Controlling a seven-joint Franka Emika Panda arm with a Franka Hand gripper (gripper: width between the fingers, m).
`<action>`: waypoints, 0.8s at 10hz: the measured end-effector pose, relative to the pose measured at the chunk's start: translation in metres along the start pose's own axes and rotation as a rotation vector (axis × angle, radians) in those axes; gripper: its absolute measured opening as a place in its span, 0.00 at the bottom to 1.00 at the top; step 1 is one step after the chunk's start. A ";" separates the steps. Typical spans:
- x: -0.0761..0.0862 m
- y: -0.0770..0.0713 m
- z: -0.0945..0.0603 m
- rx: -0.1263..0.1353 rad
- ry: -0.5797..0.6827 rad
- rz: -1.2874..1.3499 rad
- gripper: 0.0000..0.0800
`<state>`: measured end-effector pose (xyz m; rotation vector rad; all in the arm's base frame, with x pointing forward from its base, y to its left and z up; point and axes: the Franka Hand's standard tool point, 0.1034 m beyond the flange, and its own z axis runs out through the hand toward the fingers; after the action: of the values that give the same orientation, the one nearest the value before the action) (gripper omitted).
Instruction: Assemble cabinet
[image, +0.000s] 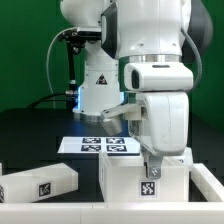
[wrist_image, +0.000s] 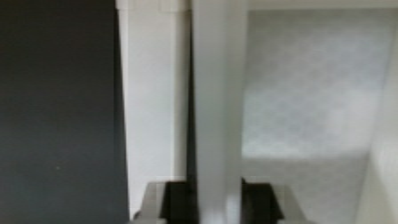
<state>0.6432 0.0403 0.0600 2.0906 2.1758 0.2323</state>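
Note:
The cabinet's main white boxy piece (image: 125, 185) stands at the front of the black table, with a square tag on its front face. My gripper (image: 149, 166) reaches straight down onto its top edge. In the wrist view the gripper (wrist_image: 215, 202) is shut on a thin upright white wall (wrist_image: 215, 90) of that piece, with one dark finger (wrist_image: 171, 202) on each side of it. A white inner surface (wrist_image: 320, 110) of the cabinet lies beside the wall. A second long white cabinet piece (image: 40, 183) with a tag lies loose at the exterior view's front left.
The marker board (image: 100, 143) lies flat behind the cabinet piece, in front of the arm's base (image: 95, 95). Another white part (image: 208, 186) shows at the exterior view's right edge. Black table (wrist_image: 63, 100) borders the gripped wall.

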 end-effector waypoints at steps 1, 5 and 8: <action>0.013 0.003 0.001 -0.020 0.008 -0.023 0.12; 0.036 0.008 0.008 -0.028 0.026 0.000 0.13; 0.035 0.011 0.017 -0.015 0.027 0.000 0.14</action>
<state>0.6558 0.0764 0.0458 2.0916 2.1820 0.2769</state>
